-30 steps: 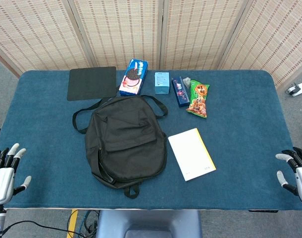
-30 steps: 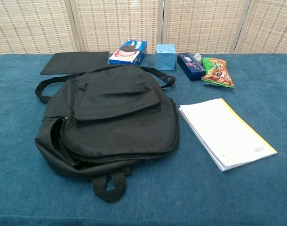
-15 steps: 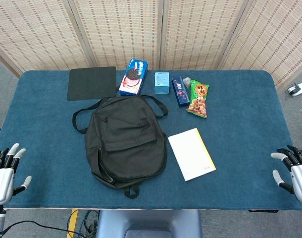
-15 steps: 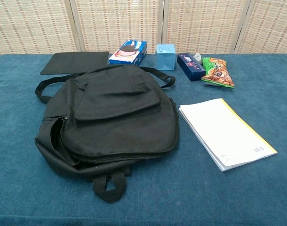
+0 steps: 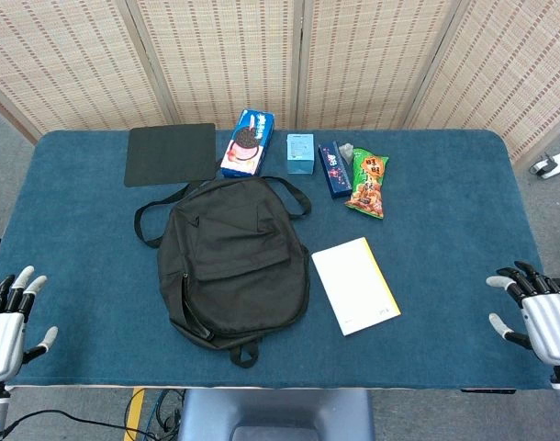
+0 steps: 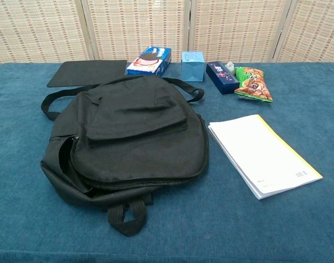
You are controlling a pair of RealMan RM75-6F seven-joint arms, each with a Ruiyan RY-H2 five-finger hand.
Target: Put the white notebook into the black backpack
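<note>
At the near right corner of the table, the right hand [image 5: 537, 317] hovers over the edge with its fingers spread above the cloth and nothing in it; the left hand [image 5: 6, 317] sits at the opposite near corner, fingers likewise apart and empty. Neither shows in the chest view. Neither touches anything on the table.

Out from the right hand, well apart from it, lies the flat white paper notebook with a yellow edge [image 6: 263, 154], closed, resting on the cloth just beside the soft black fabric backpack [image 6: 128, 139]. The backpack lies flat on its back, straps trailing toward the far side, and its main zip looks open along the near left side — a dark gap shows there in the chest view.

I judge the task barely begun: the reach for the notebook is the step in hand. The next move calls for the right hand to come in over the notebook and get under its thin edge, while the left hand likely has to lift the bag's mouth wide enough to take it.

Along the far side sit a dark rectangular mat [image 5: 171, 154], a blue cookie packet [image 5: 247, 142], a small light-blue box [image 5: 300, 153], a dark blue slim box [image 5: 332, 169] and a green snack bag [image 5: 367, 185]. The table wears a blue cloth [image 5: 445, 230]; woven reed screens [image 5: 216, 55] stand behind it.
</note>
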